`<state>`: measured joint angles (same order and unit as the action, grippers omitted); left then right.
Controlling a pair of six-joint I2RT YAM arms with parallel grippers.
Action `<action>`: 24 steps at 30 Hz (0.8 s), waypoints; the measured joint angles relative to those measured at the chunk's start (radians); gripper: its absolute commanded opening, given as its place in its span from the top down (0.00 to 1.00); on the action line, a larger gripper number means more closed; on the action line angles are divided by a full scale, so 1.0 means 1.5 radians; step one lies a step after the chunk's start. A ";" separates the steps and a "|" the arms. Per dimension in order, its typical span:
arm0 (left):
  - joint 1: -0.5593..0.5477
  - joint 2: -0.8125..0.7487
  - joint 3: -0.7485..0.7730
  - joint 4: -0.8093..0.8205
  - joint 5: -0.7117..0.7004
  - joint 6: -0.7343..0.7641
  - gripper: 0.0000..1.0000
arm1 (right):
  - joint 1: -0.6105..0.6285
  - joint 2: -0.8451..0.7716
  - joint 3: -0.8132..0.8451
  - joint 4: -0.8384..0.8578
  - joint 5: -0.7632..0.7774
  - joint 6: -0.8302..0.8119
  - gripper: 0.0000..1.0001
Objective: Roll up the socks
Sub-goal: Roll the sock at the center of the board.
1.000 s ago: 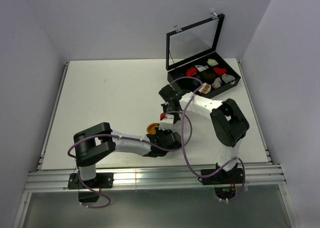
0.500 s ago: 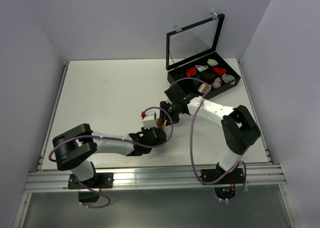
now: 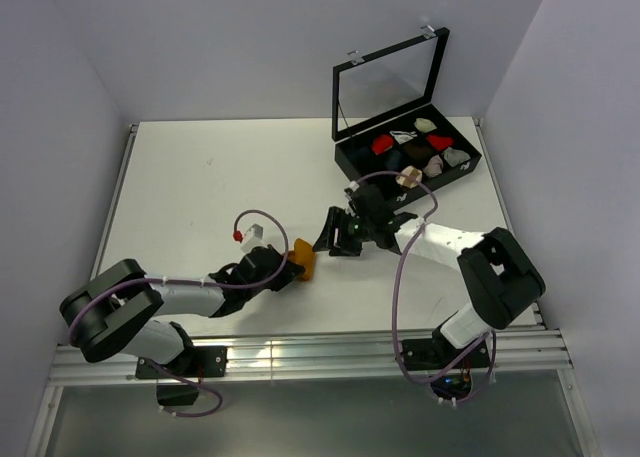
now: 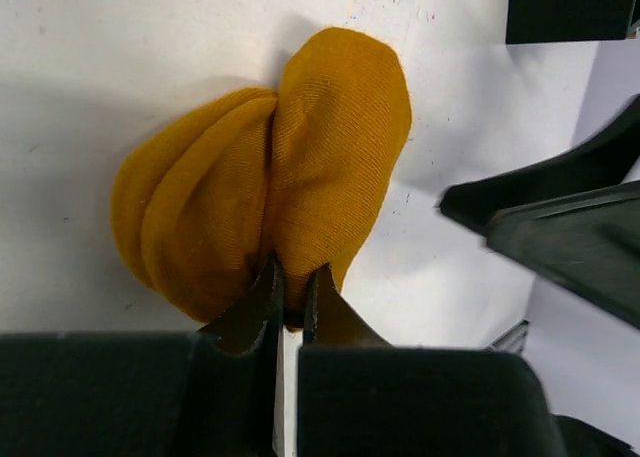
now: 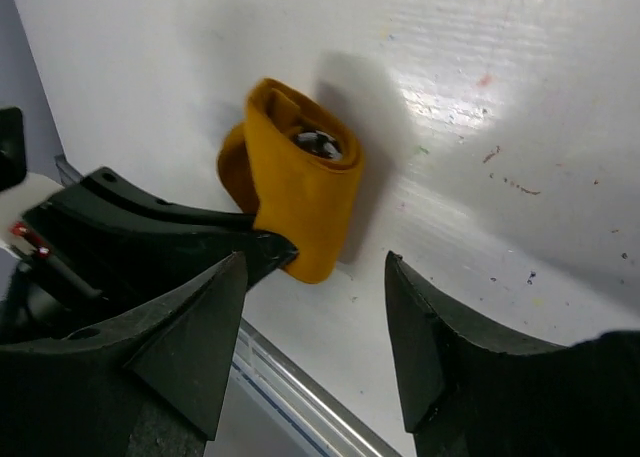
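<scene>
**Top, left-wrist and right-wrist views of one white desk [image 3: 215,177] with two arms.** One mustard-orange sock [image 4: 270,162], rolled into a single bundle, lies on the desk near the middle of its front half, between the two sets of jaws. Left arm [image 3: 180,297]: the left jaws are clenched on the near edge of the roll, pinching one fold of its fabric. Right arm [image 3: 450,242]: the right jaws stand released, spread wide, just beside the roll on its far side and apart from it. At the roll's open end a darker patch shows inside the mustard layer; whether this is a second sock cannot be told. One black case [image 3: 345,159] with its one lid [image 3: 390,82] raised stands at the far right of the desk, well apart from the roll. In its compartments two red bundles [image 3: 381,144] and one each of white, pink and grey can be made out; the rest are too small to count
</scene>
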<state>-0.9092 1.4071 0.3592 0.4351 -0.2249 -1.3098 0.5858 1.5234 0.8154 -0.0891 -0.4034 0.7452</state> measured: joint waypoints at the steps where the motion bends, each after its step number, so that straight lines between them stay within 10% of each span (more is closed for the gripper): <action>1: 0.007 0.000 -0.006 0.011 0.013 -0.010 0.99 | 0.001 0.007 -0.018 0.021 -0.010 0.009 0.35; 16: 0.064 0.039 -0.042 0.112 0.122 -0.073 1.00 | 0.018 0.135 -0.067 0.238 -0.077 0.070 0.41; 24: 0.070 0.049 -0.040 0.120 0.135 -0.072 0.99 | 0.018 0.172 -0.070 0.311 -0.101 0.070 0.87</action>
<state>-0.8036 1.4799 0.2989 0.6144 -0.0227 -1.4178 0.6125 1.7809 0.7097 0.3779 -0.5552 0.8509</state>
